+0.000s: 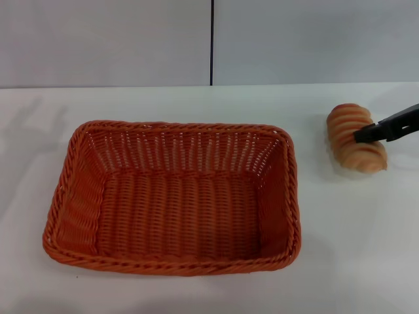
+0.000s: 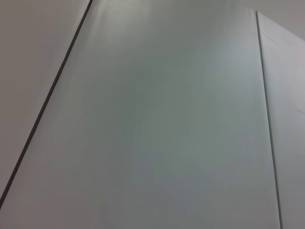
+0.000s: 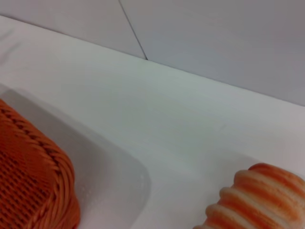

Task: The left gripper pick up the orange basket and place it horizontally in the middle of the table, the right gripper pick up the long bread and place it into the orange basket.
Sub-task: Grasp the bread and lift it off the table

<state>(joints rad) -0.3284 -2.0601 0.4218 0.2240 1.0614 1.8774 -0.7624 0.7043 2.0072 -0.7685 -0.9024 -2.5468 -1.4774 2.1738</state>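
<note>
The orange basket lies lengthwise across the middle of the white table, open side up and with nothing in it. One of its corners shows in the right wrist view. The long bread lies on the table to the right of the basket, a gap apart from it; its ridged end also appears in the right wrist view. My right gripper reaches in from the right edge, its black tips over the middle of the bread. The left gripper is out of view.
A grey wall with a dark vertical seam stands behind the table. The left wrist view shows only wall panels. Bare table lies left of the basket and in front of it.
</note>
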